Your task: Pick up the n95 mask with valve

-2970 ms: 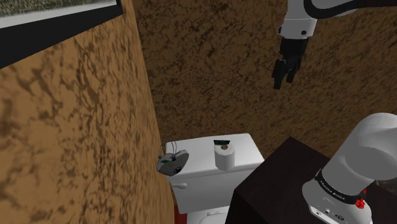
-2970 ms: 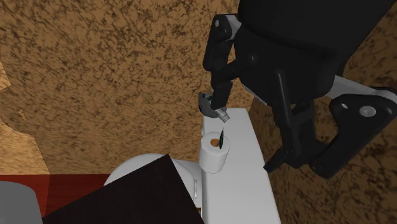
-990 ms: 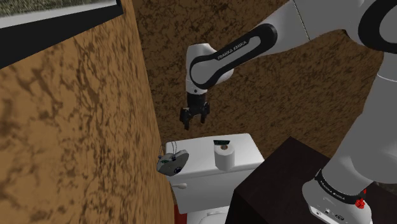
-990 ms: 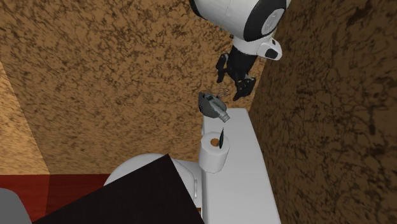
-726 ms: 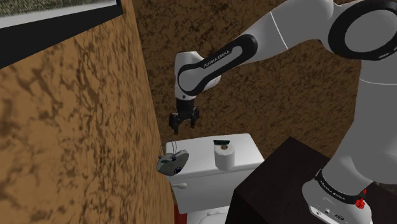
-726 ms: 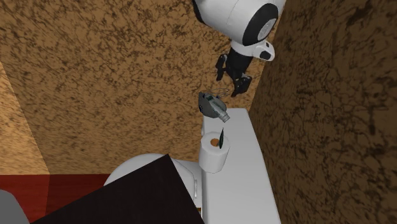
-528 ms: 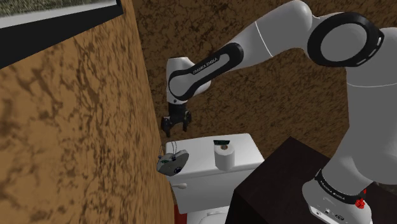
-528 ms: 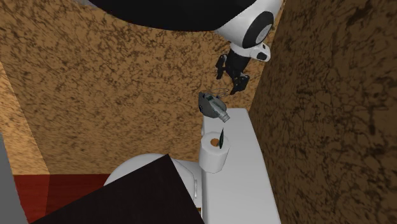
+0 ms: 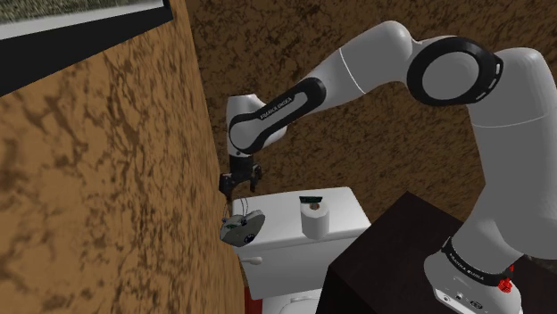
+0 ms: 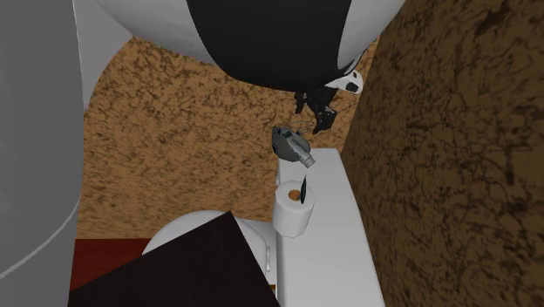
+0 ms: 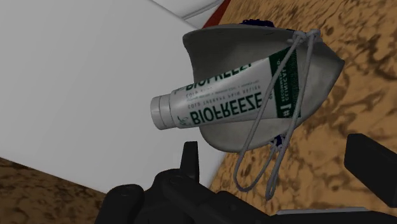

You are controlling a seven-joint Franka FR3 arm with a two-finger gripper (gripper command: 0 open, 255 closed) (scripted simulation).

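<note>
The grey n95 mask (image 9: 241, 228) lies at the end of the white toilet tank (image 9: 278, 234), beside the brown wall (image 9: 134, 196), with a Biofreeze tube (image 11: 210, 105) inside it. The gripper (image 9: 241, 185) hangs at 12 o'clock from it, jaws apart. A paper roll (image 9: 314, 219) stands at 3 o'clock.

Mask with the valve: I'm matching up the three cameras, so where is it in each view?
Shoulder view: mask at the white tank's end by that view's left wall, under the gripper.
Second exterior view: mask at the tank's far end, beyond the toilet roll.
Wrist view: mask ahead of the open fingers, at the tank's edge.
Shared landmark: the white tank.
</note>
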